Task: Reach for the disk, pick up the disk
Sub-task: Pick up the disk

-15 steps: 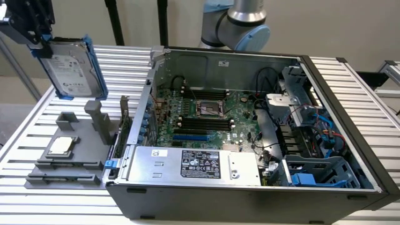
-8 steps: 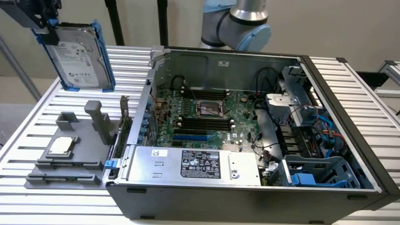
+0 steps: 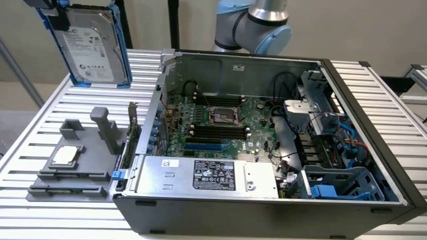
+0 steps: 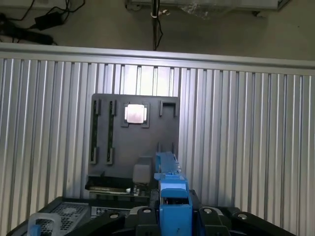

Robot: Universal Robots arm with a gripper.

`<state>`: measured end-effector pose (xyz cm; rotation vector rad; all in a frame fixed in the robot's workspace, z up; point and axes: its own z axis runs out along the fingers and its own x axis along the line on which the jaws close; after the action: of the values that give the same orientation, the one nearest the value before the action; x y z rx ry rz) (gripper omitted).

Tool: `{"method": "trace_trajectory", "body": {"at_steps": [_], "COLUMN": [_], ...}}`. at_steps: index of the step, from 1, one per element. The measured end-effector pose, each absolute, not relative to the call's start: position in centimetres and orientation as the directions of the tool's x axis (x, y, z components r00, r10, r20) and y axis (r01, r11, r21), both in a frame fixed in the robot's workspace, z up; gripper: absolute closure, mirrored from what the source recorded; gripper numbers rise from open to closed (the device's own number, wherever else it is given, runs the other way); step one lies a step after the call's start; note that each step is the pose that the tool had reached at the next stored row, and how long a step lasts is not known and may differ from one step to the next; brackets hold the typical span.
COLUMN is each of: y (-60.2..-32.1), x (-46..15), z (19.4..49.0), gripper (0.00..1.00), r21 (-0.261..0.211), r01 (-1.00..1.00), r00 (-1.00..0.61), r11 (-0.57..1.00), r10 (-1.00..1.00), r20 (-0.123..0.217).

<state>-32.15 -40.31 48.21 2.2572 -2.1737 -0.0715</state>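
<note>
In the exterior view, the disk (image 3: 93, 45) hangs upright at the exterior view's upper left with its white label facing the camera. Blue rails run down both of its long sides. The dark end effector (image 3: 55, 14) pinches it at the top edge, and the lower end sits clear above the slatted aluminium table (image 3: 40, 215). The robot arm (image 3: 257, 22) rises behind the open computer case (image 3: 267, 212). The case lies on its side, showing its motherboard (image 3: 220, 120) and a silver power supply (image 3: 207, 175) with a black label. To the exterior view's left of the case is a gray fixture plate (image 3: 73, 175) with a small square chip (image 3: 67, 155) seated on it.

The wrist view looks straight down along the held disk (image 4: 167, 162), whose blue rail runs edge-on away from the camera. The end effector (image 4: 174, 219) has its black fingers (image 4: 142, 216) pressed against either side of that rail. Far below are the table (image 4: 246, 137) slats, the gray fixture plate (image 4: 106, 132) and the chip (image 4: 135, 114) in its recess. A corner of the computer case (image 4: 64, 211) lies beside the fingers.
</note>
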Motion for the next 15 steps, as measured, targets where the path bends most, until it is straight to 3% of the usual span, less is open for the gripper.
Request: {"method": "trace_trajectory", "body": {"at_steps": [15], "y": [-41.9], "x": [-26.3], "z": [50.1], "gripper": [0.67], "r21": [0.052], "r01": [-0.998], "r00": [0.037], "r11": [-0.038], "r10": [-0.999], "r20": [-0.033]}}
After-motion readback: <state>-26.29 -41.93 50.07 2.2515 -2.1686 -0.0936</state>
